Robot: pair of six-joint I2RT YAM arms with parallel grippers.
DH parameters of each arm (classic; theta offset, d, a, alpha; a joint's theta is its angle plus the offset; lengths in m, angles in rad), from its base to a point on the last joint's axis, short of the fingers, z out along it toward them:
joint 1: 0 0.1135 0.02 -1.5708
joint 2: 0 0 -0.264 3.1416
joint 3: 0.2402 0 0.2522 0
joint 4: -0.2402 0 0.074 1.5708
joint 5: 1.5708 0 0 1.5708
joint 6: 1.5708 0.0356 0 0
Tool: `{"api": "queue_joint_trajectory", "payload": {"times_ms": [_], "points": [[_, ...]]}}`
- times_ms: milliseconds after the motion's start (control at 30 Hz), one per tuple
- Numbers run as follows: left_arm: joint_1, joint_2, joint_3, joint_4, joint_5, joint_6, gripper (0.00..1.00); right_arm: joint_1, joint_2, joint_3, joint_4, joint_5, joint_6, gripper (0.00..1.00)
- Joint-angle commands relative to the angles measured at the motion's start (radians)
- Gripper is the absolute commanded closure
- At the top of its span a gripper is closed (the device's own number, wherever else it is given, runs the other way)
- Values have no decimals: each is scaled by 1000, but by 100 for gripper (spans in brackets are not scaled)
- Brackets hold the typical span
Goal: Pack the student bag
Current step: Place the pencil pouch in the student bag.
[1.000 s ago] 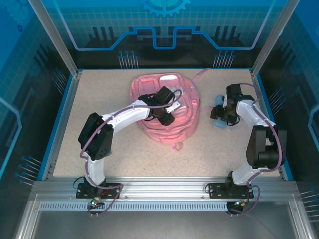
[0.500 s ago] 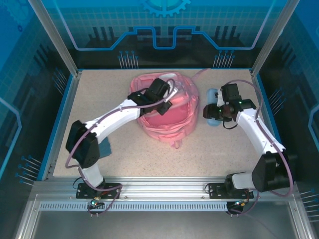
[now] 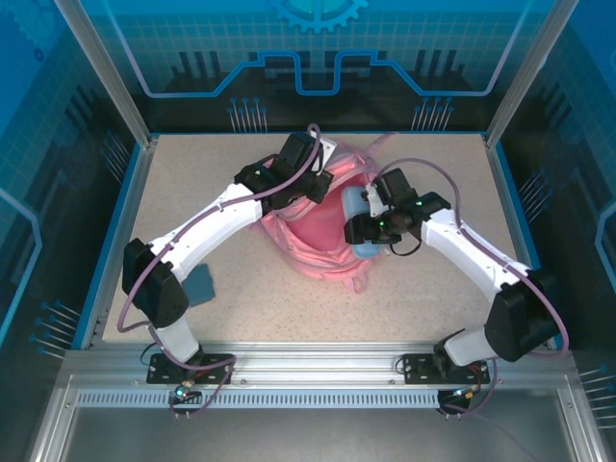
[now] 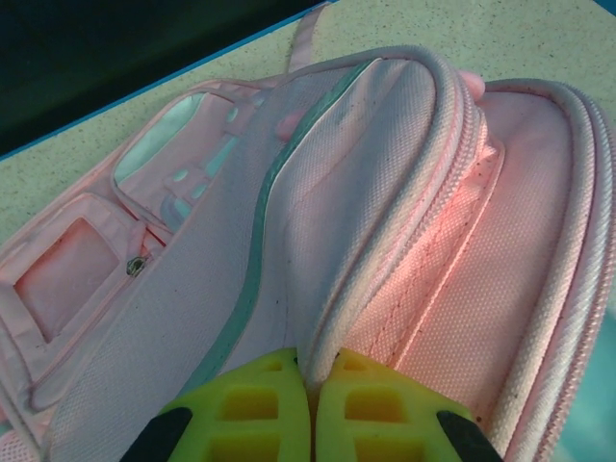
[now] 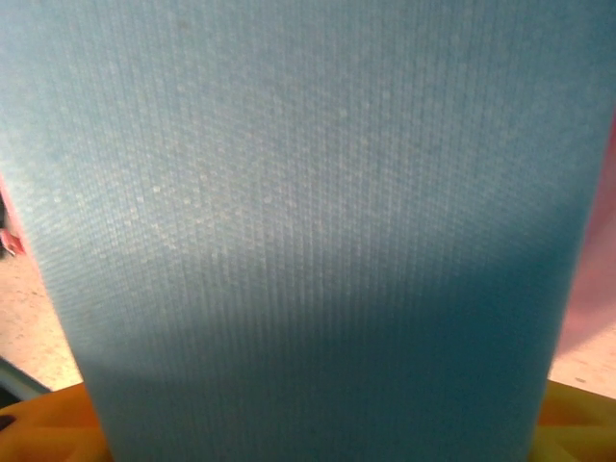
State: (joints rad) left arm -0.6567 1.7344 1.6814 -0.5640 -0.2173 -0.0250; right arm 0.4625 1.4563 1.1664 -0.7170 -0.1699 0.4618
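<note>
Bag-mouth hold plus insert, judging by the layout. Student bag (image 3: 313,236) lies on the desk (image 3: 433,289) a bit toward 12 o'clock from centre. Left pincer (image 4: 310,371) is at the bag's 12 o'clock rim, clenched on a fold of pink fabric beside the zip piping, the yellow fingers (image 4: 260,404) pressed together with cloth between them. Right pincer (image 3: 366,226) is at the bag's 3 o'clock side, grasping a light blue fabric pouch (image 5: 308,212). The pouch hangs over the bag's right edge; can't tell if it touches the fabric. Small teal item (image 3: 200,284) lies on the desk at 8 o'clock, well apart from the bag.

Risks:
- The left grip is on a thin fold only. If it slips, the mouth flops shut and the pouch lands on top instead of inside.
- The pouch looks wide next to the opening, so a corner may snag the zip rim and drag the soft bag across the desk.
- The wrists are close together over the bag, so pushing the pouch toward 9 o'clock could knock the left arm.
</note>
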Motion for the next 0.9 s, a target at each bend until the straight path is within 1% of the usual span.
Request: {"api": "queue_joint_trajectory", "payload": {"times_ms": [0,200,267,333,400,467,567,667,867], "points": [[-4,-9,85,92,41,-79,100,12,42,31,86,-93,102,33],[-3,11,105,68,55,-121,100,9,128,61,223,-205,241,32],[-2,12,112,63,56,-135,100,10,157,71,258,-222,291,31],[6,14,115,62,66,-151,100,11,175,69,309,-224,328,25],[11,16,113,62,79,-162,100,11,182,61,356,-231,346,15],[19,17,111,61,93,-172,100,10,184,54,391,-253,352,11],[29,13,103,62,115,-186,100,11,173,22,408,-246,357,10],[38,7,90,77,140,-199,100,13,162,-23,424,-211,369,11],[41,6,88,88,162,-216,100,36,170,-62,461,-94,383,23]]}}
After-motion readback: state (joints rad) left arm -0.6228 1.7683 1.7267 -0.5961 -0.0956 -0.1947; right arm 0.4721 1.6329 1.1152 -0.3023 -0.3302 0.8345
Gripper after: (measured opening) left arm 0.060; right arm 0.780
